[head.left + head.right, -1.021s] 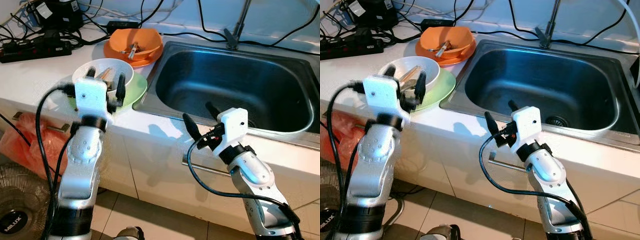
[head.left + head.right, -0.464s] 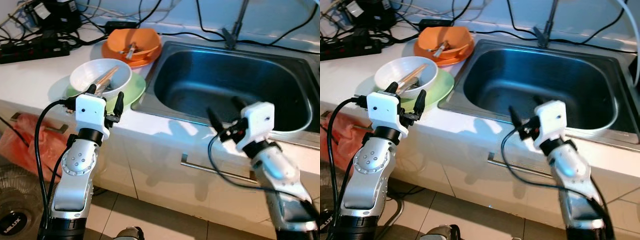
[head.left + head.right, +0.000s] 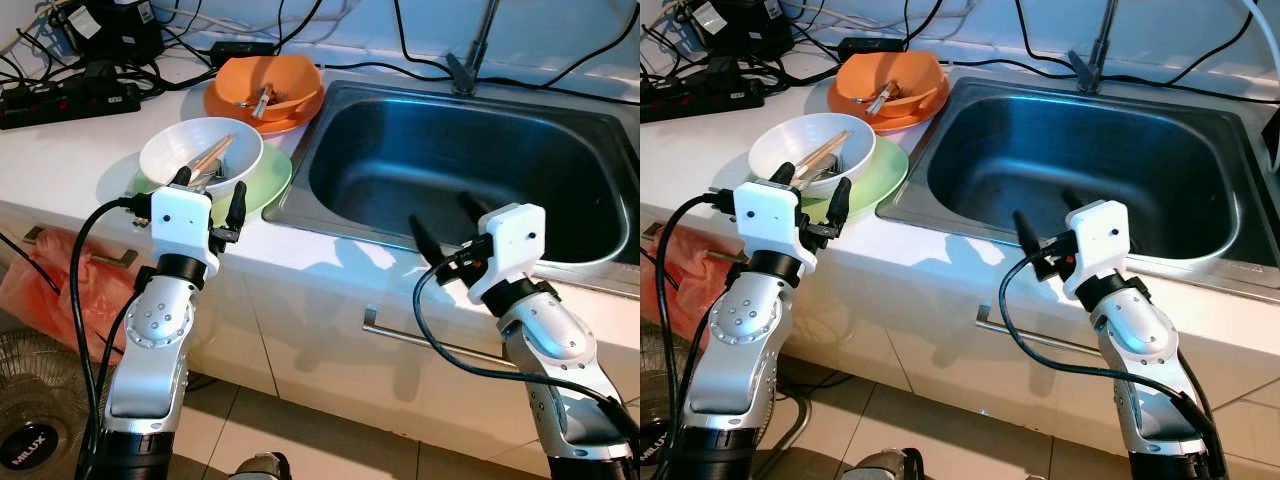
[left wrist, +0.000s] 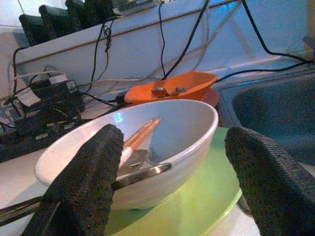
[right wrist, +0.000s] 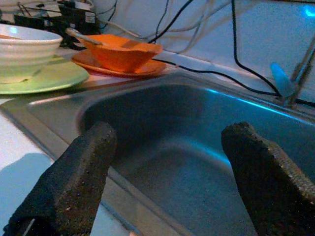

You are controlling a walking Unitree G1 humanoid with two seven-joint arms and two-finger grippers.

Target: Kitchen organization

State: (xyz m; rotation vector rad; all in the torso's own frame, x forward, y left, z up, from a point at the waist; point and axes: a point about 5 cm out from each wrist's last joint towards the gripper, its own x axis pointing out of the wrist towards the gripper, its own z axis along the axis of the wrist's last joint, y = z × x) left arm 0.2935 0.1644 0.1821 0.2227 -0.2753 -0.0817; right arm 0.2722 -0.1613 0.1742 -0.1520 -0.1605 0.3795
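A white bowl (image 3: 200,155) holding chopsticks (image 3: 214,153) and a spoon rests on a green plate (image 3: 268,178) at the counter's front. Behind it an orange bowl (image 3: 270,85) with utensils sits on an orange plate. My left gripper (image 3: 209,192) stands open just in front of the white bowl (image 4: 162,132), a finger on either side of its near rim, holding nothing. My right gripper (image 3: 445,221) is open over the front rim of the steel sink (image 3: 400,150), pointing into the basin (image 5: 197,147).
Black cables, a power strip (image 3: 70,98) and adapters crowd the back of the counter. A faucet (image 3: 475,45) rises behind the sink. Below are cabinet fronts with a handle (image 3: 400,335), an orange bag (image 3: 55,280) and a fan (image 3: 30,430) on the floor.
My left gripper has lowered slightly, still just in front of the white bowl. My right gripper swung right along the sink front and has settled there.
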